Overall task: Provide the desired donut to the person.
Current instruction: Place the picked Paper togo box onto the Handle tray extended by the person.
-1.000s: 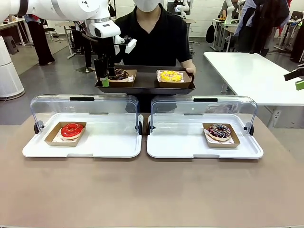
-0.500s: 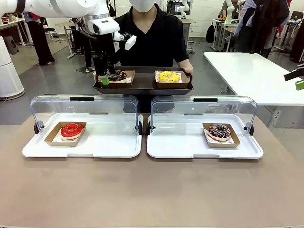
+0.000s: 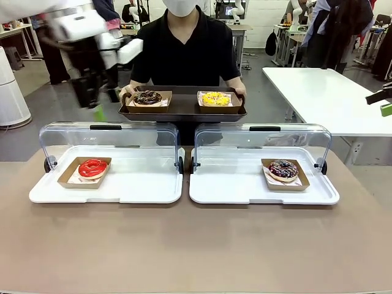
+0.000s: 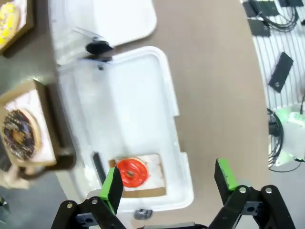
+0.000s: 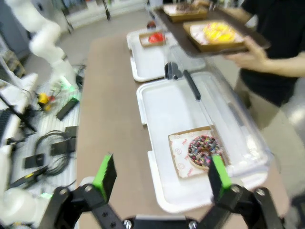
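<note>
The person point(image 3: 187, 52) in a black T-shirt holds a dark serving tray point(image 3: 182, 110) at the table's far side. On it sit a chocolate donut point(image 3: 147, 97) point(image 4: 19, 134) and a yellow donut point(image 3: 215, 98) point(image 5: 219, 32), each in a cardboard box. My left gripper point(image 3: 95, 109) point(image 4: 169, 181), blurred by motion, hangs left of the tray, open and empty, above the red donut point(image 3: 92, 167) point(image 4: 132, 171). My right gripper point(image 3: 384, 105) point(image 5: 161, 175) stays at the far right, open and empty, high over a sprinkled chocolate donut point(image 3: 283, 169) point(image 5: 204, 150).
Two white display trays point(image 3: 122, 190) point(image 3: 245, 190) stand side by side, their clear lids point(image 3: 110, 138) point(image 3: 263, 138) swung up at the back. The brown table point(image 3: 196, 245) runs bare in front. A white table point(image 3: 331, 98) stands at the back right.
My left gripper has pulled away from the person's tray, moving left and leaving the chocolate donut's box on it. The tray stays at about the same height. The right arm stays still.
</note>
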You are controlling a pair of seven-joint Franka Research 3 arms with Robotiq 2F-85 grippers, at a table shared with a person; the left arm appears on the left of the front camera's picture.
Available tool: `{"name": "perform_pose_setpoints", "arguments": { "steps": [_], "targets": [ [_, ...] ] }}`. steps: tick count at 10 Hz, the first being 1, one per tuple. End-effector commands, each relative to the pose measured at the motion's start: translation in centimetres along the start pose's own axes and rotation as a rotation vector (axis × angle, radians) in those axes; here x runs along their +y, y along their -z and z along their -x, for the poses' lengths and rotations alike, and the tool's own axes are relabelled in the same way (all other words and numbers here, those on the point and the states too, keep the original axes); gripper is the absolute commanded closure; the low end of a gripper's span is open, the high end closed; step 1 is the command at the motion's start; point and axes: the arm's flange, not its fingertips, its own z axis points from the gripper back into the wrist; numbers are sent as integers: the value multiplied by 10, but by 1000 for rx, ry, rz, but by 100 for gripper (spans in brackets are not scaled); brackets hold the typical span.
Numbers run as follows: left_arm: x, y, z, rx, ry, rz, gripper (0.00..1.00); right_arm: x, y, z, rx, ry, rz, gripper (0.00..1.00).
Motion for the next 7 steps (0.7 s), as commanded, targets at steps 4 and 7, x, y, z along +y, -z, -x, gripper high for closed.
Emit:
{"name": "perform_pose_setpoints", "arguments": {
  "steps": [4, 7],
  "targets": [
    [-56, 26, 83, -52, -58, -36, 0, 0, 1, 0, 1, 5, 7, 0],
    [-58, 25, 91, -49, -80, -13, 0, 0, 1, 0, 1, 5, 7, 0]
  ]
}}
